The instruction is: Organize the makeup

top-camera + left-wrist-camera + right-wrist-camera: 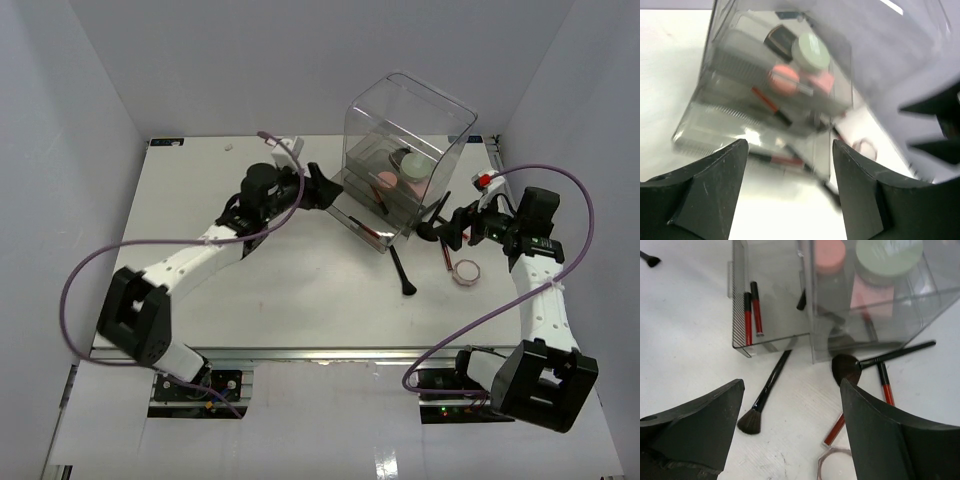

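Sorting part-done: compacts [887, 255] and red pencils [752, 310] in the clear drawer box [405, 150] toward the table's [250, 290] far right corner, brushes [765, 390] loose at its near side; left gripper [318, 188] and right gripper [445, 228] wide, empty; next move likely needs a brush handle pinched.

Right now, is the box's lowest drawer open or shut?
Open: the drawer juts out from the clear box, two red pencils lying inside.

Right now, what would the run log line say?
left jaws: open, empty, facing drawer box | right jaws: open, empty, above loose brushes | compacts inside drawer box | red pencils in pulled-out drawer
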Robot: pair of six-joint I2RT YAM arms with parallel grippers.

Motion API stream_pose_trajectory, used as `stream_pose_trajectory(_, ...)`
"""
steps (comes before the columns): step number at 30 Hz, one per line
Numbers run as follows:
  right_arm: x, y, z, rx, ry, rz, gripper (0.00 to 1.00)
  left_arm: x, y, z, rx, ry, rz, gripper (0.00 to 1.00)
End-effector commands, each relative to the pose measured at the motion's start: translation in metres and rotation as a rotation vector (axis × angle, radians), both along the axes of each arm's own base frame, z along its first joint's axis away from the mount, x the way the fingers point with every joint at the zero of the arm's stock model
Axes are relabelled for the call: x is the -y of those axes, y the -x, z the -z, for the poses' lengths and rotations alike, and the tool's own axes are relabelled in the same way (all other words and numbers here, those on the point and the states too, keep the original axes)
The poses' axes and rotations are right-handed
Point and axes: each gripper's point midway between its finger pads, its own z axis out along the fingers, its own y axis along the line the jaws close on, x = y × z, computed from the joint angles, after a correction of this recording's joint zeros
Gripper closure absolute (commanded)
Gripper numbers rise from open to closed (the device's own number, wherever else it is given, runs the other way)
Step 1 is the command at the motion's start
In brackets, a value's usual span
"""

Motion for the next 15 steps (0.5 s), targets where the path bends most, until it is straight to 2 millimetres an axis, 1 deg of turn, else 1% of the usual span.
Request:
stream_pose_trajectory(1,0.037,-0.015,0.040,-0.106,0.163,0.138,0.20,-0.060,0.057,-0.015,0.216,-0.194,0.070,0.12)
stream_pose_trajectory(4,0.056,-0.022,0.064,-0.174,0.231,0.210,0.23,-0.080,0.081,-0.015,0.278,-0.217,0.068,0.03)
stream_pose_trajectory(6,0.063,-0.024,0.078,-0.228,0.245,0.236,0.28,-0.085,0.094,-0.019,0.314,-0.238,0.087,0.02)
stream_pose_trajectory(7,0.065,-0.025,0.085,-0.253,0.248,0.244,0.31,-0.088,0.099,-0.023,0.335,-0.246,0.090,0.02)
stream_pose_trajectory(8,0.065,-0.026,0.092,-0.277,0.251,0.247,0.33,-0.091,0.101,-0.029,0.352,-0.249,0.085,0.02)
stream_pose_trajectory(10,0.067,-0.029,0.107,-0.328,0.273,0.250,0.34,-0.096,0.106,-0.032,0.368,-0.253,0.073,0.02)
stream_pose_trajectory(13,0.067,-0.035,0.120,-0.366,0.303,0.247,0.34,-0.097,0.116,-0.040,0.397,-0.229,0.091,0.02)
stream_pose_trajectory(15,0.066,-0.038,0.134,-0.406,0.328,0.242,0.36,-0.098,0.118,-0.042,0.402,-0.226,0.090,0.02)
